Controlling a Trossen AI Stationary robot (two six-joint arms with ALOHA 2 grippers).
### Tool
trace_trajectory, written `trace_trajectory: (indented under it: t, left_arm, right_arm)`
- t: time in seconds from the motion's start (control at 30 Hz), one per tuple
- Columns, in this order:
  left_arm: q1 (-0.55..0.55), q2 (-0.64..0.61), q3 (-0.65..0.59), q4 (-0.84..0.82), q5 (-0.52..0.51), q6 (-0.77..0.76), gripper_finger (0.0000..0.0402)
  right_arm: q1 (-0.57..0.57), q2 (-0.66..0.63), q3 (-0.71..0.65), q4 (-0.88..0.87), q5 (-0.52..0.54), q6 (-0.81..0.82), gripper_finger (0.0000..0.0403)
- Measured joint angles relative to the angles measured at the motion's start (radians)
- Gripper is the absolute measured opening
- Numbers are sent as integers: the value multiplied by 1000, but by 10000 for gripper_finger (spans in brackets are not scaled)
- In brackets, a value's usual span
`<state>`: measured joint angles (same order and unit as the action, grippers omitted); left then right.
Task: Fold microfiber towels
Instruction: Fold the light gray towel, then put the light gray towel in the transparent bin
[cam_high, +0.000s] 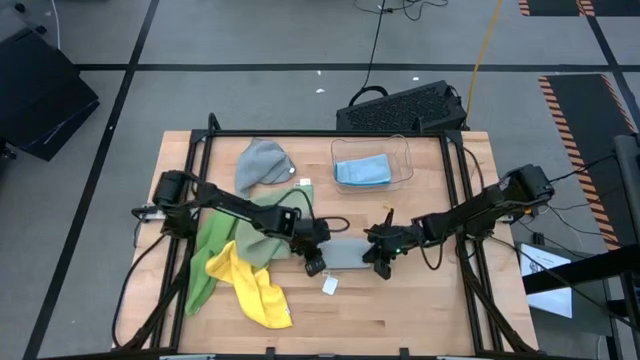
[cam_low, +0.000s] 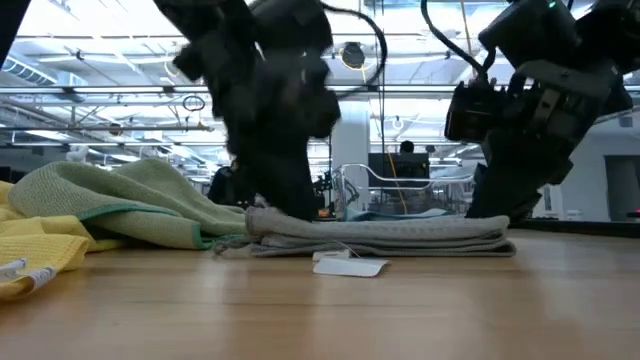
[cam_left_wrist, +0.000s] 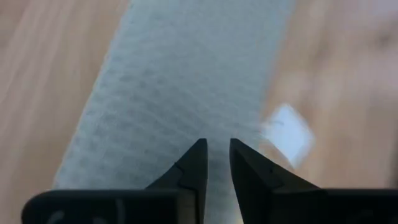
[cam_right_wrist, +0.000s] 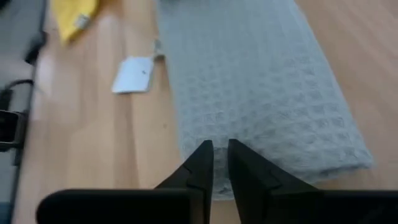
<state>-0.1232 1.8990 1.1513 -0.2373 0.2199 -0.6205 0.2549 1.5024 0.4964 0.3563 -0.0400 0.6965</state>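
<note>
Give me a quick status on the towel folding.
Left pincer and right pincer nearly shut at opposite ends of folded grey towel. Nothing gripped for sure. Other towels piled left, nothing blocking.

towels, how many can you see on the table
6: a grey towel folded between both grippers, another grey one at the back, a sage green one, a bright green one, a yellow one, a light blue one in the bin. Others may be hidden.

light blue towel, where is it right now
In the high view the light blue towel lies inside the clear plastic bin at the table's far edge, right of the crumpled grey towel.
</note>
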Motion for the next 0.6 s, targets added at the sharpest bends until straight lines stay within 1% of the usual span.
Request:
trace_trajectory:
  t: [0.07,0.13,0.2,0.27,0.33,0.4,0.43,0.5,0.57,0.6]
  left_arm:
    - [21,-38,21,17,10,8,67]
    - [42,-81,24,-15,-30,31,67]
    - [51,-115,32,1,-120,98,68]
    - [54,-147,33,-8,-205,177,79]
    - [60,-154,34,-16,-252,234,104]
    - [75,-148,29,-62,-257,273,141]
    - [82,-135,26,-86,-253,277,162]
    - [95,-109,28,-98,-229,285,206]
    - [102,-90,25,-140,-178,313,243]
    - [103,-77,29,-117,-155,326,258]
  right_arm:
    - [-5,-49,0,11,-17,0,50]
    - [-6,-101,1,3,-17,19,63]
    - [-4,-170,-1,-51,-17,28,78]
    - [-3,-232,3,-74,-17,49,92]
    - [-3,-312,-2,-158,-22,63,106]
    - [-5,-366,3,-208,-41,88,117]
    - [-5,-401,1,-264,-41,99,121]
    - [-5,-451,-1,-328,-42,126,125]
    - [-5,-487,1,-399,-39,132,127]
    - [-5,-503,0,-427,-39,131,127]
